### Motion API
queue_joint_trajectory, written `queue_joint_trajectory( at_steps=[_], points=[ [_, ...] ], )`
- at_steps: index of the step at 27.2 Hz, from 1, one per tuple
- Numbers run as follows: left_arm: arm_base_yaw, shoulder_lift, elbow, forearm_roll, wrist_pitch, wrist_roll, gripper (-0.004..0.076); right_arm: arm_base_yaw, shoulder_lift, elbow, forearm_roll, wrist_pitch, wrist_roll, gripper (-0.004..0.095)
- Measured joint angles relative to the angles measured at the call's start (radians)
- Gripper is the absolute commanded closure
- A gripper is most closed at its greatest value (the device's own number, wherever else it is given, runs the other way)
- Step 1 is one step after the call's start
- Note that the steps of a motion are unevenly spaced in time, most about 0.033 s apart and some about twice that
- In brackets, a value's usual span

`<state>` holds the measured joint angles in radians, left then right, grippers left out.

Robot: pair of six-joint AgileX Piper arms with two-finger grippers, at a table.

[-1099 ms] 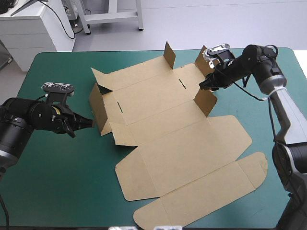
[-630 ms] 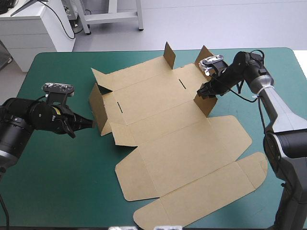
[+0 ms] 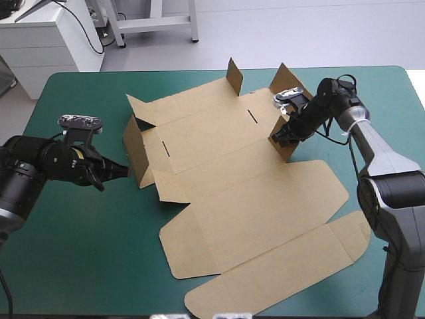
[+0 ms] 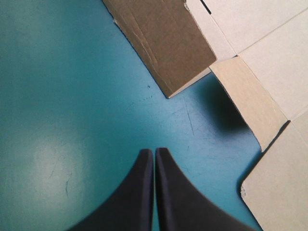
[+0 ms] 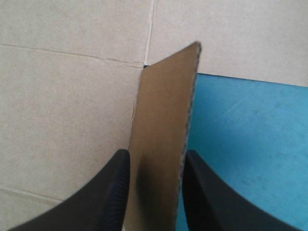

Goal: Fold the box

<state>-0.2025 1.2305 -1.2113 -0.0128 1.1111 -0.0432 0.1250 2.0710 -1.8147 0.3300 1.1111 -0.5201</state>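
Observation:
The brown box (image 3: 232, 193) lies mostly flat on the teal-green cover, its left wall (image 3: 136, 153) raised. At its right side a short flap (image 3: 287, 143) stands upright. My right gripper (image 3: 284, 133) is at this flap. In the right wrist view its fingers stand apart, open, with the flap (image 5: 166, 120) between them and my right gripper (image 5: 156, 154) straddling it. My left gripper (image 3: 123, 171) is shut and holds nothing, high over the cover just left of the raised wall. In the left wrist view my left gripper (image 4: 154, 151) points at that wall's corner (image 4: 163, 43).
Two more flaps (image 3: 234, 76) (image 3: 285, 83) stand up along the box's far edge. The lid panel with rounded tabs (image 3: 279, 272) reaches toward the table's front edge. Bare teal-green cover (image 3: 86, 252) lies at the front left.
My right gripper has moved down onto the upright flap at the box's right side. The left arm and the box have stayed still.

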Motion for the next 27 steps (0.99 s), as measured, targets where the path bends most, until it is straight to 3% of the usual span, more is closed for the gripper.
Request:
queue_joint_trajectory(
  at_steps=[3, 10, 17, 27],
  points=[
    [0.0, 0.0, 0.0, 0.0, 0.0, 0.0, 0.0731, 0.0, 0.01, 0.0, 0.007, 0.001, -0.001, 0.0926],
    [0.0, 0.0, 0.0, 0.0, 0.019, -0.001, 0.0731, 0.007, 0.011, 0.0, 0.02, -0.007, -0.019, 0.0923],
    [0.0, -0.059, 0.0, 0.0, 0.011, -0.003, 0.0731, 0.044, 0.011, -0.027, -0.008, -0.009, -0.164, 0.0923],
    [0.0, -0.15, 0.0, 0.001, 0.043, -0.004, 0.0731, 0.291, 0.014, -0.177, -0.144, -0.035, -0.383, 0.0924]
  ],
)
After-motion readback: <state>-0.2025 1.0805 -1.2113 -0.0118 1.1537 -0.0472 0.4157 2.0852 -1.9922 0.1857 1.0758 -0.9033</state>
